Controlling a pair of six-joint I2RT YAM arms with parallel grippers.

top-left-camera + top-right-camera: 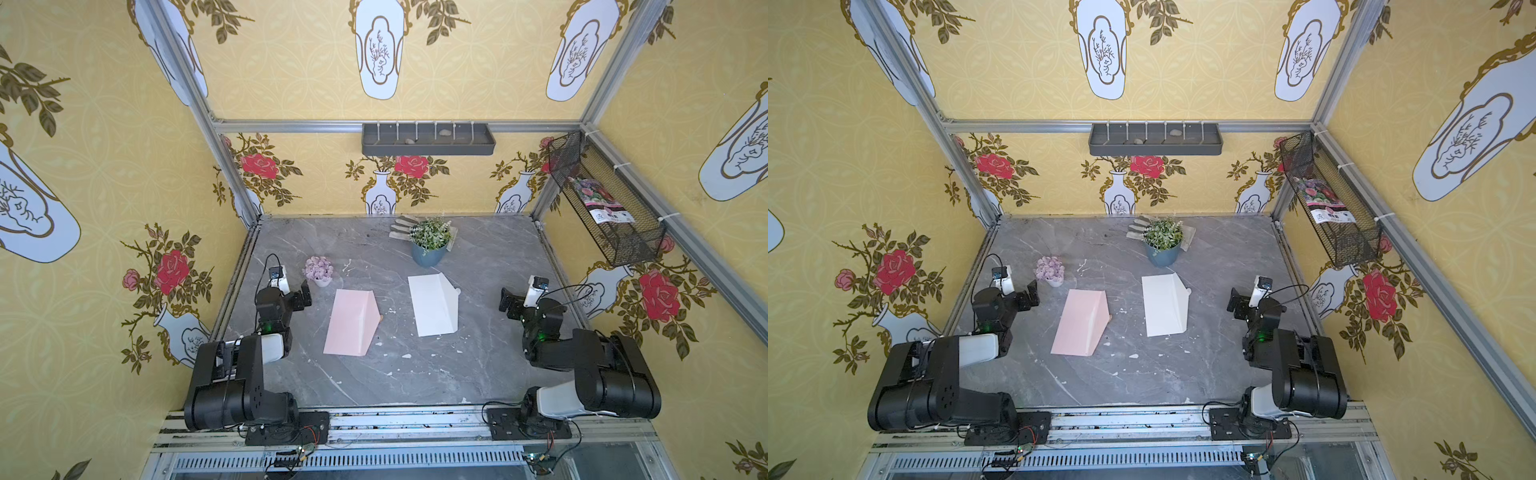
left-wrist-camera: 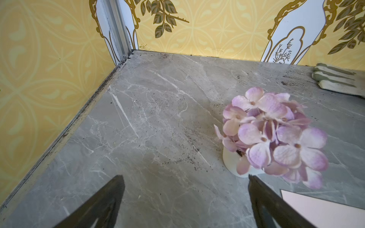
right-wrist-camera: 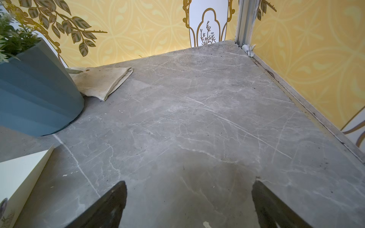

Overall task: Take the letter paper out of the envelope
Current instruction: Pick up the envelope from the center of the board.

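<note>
Two envelopes lie flat on the grey marble table [image 1: 395, 374], flaps open toward the right: a pink envelope [image 1: 351, 322] left of centre and a white envelope [image 1: 432, 305] right of centre, seen in both top views. A small round seal is at the tip of the white one's flap; no letter paper shows. My left gripper [image 1: 305, 295] is open beside the pink envelope's far left corner, touching nothing. My right gripper [image 1: 508, 305] is open, a short way right of the white envelope. Both wrist views show wide jaws over bare table [image 2: 186, 177] [image 3: 190, 183].
A small white pot of purple flowers [image 1: 318, 270] stands just beyond my left gripper. A blue pot with a green plant [image 1: 430, 245] and work gloves [image 1: 401, 228] sit behind the white envelope. A grey shelf [image 1: 428, 139] and a wire basket [image 1: 606, 203] hang on the walls.
</note>
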